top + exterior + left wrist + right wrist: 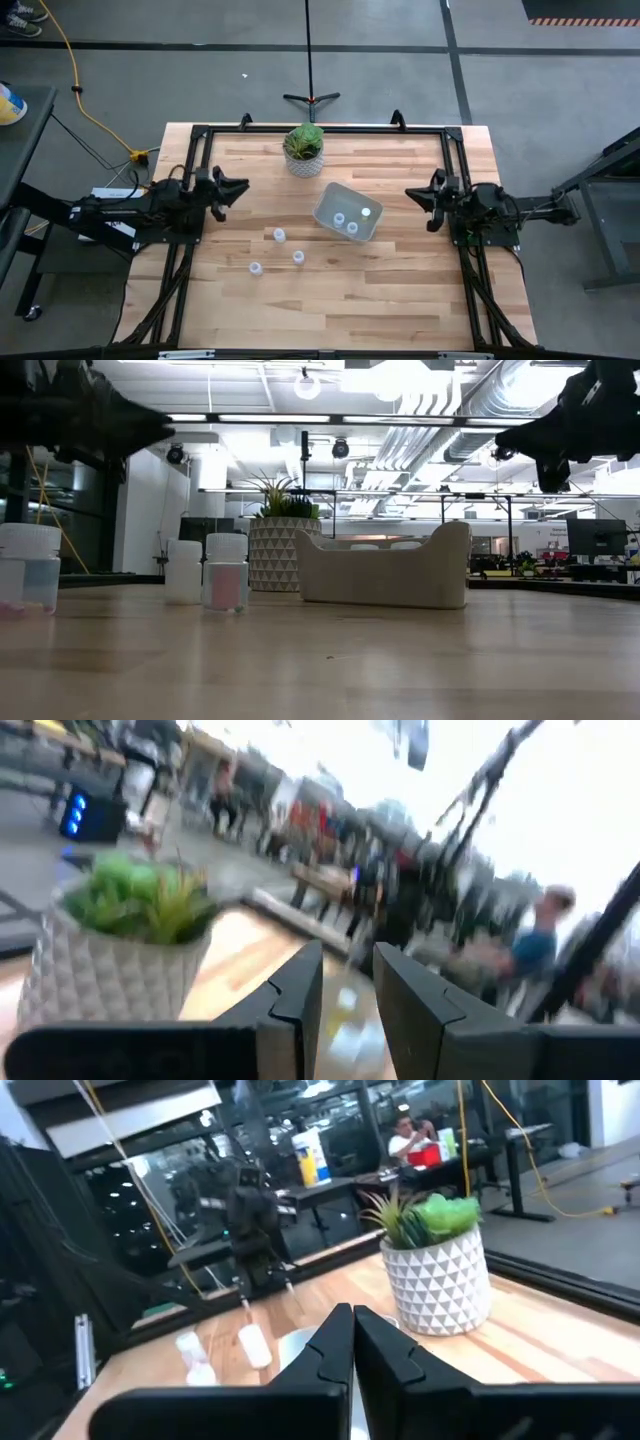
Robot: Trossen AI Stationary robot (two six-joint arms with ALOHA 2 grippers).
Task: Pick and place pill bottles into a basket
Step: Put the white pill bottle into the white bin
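The pale translucent basket (pixel 347 211) stands at the table's middle, right of centre, with three pill bottles (pixel 352 226) inside it. Three more bottles stand upright on the wood to its near left (pixel 279 235), (pixel 298 257), (pixel 255 268); the low view shows them too (pixel 226 571). My left gripper (pixel 242 188) hovers at the left edge, well above the table, with a narrow gap between its fingers (pixel 348 985), and is empty. My right gripper (pixel 412 194) hovers at the right edge, shut (pixel 352 1330) and empty.
A white patterned pot with a green plant (pixel 303 150) stands at the far middle, just behind the basket. A black frame (pixel 320 128) runs round the table's far and side edges. People show in the room beyond the table.
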